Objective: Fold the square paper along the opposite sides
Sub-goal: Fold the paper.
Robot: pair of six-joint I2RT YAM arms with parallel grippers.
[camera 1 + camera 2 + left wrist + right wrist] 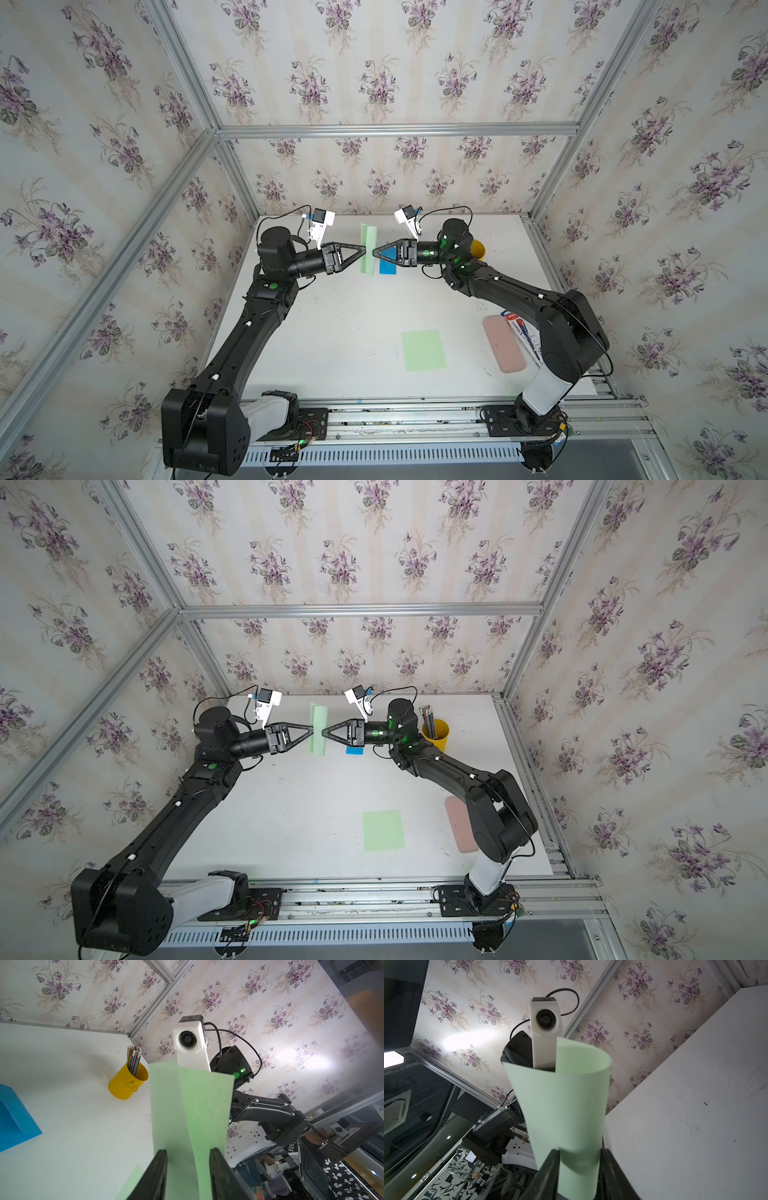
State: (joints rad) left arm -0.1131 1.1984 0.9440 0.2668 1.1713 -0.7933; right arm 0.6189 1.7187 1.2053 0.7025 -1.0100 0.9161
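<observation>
Bent over on itself, the light green square paper point(368, 237) stands upright over the far middle of the white bench point(332, 332). The right gripper point(374, 251) has its jaws closing on the curl. The left gripper point(365, 249) faces it, jaws apart either side of the sheet.

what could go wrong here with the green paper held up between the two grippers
The left gripper has its jaws apart, and the right gripper is still closing on the green paper; it may slip or spring open. The sheet is curled, not creased, with its edges offset in the left wrist view, so the fold could come out crooked. The yellow pencil cup beside the right arm could get bumped.
</observation>
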